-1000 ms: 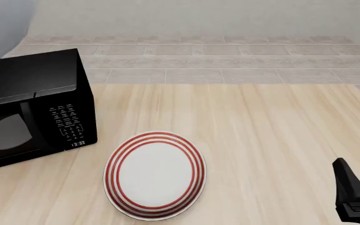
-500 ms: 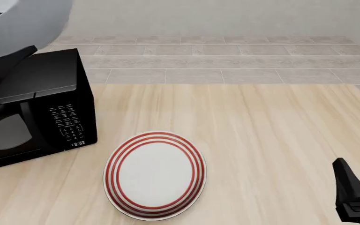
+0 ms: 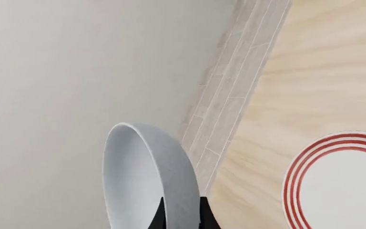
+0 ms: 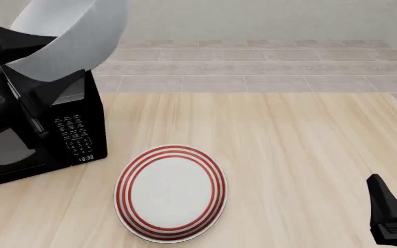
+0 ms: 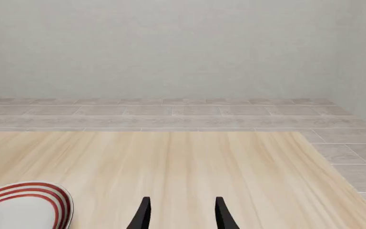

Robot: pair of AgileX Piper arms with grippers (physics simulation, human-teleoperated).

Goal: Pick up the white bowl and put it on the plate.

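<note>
White bowl [image 4: 71,36] is up in the air at the front view's top left, tilted on edge, above the black microwave [image 4: 40,119]. Left gripper [image 3: 181,214] is clamped on its rim: in the left wrist view both dark fingertips [image 3: 159,217] pinch the bowl wall, one each side. In the front view the left arm's black links [image 4: 5,77] sit in front of the microwave, under the bowl. Plate [image 4: 171,192] with red rings lies flat on the wood-grain table [image 4: 295,150], just right of the microwave, near the front edge, nothing on it. Bowl is well apart from the plate, up and to the left of it. Right gripper [image 5: 179,214] is low at the front view's bottom right corner, fingers parted with a gap, holding nothing, plate edge off to its left.
</note>
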